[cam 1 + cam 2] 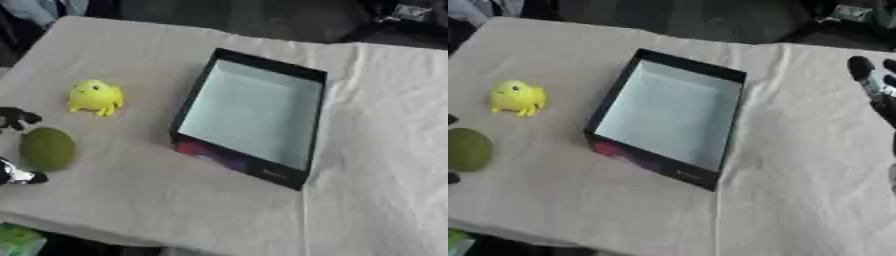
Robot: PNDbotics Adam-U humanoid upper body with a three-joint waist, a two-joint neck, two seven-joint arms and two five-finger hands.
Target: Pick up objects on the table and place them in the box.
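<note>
— What do we see, from big to small?
— The surface [376, 150], then the open black box [249, 117] in the middle, empty.
— And at the left?
— A yellow toy [94, 97], and below it a green ball [47, 148] between the open fingers of our left hand [16, 120]. Our right hand [877, 90], at the right edge, has straight fingers.

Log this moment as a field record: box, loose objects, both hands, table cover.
box: black-walled box, open top, pale inside, empty, near the table's middle
yellow toy: small yellow figure on the cloth, left of the box, untouched
green object: rounded dark green object nearer than the toy, by the left edge
left hand: left hand at the left edge, fingers above and below the green object; contact unclear
right hand: right hand at the right edge, fingers straight, holding nothing
cover: beige cloth
</note>
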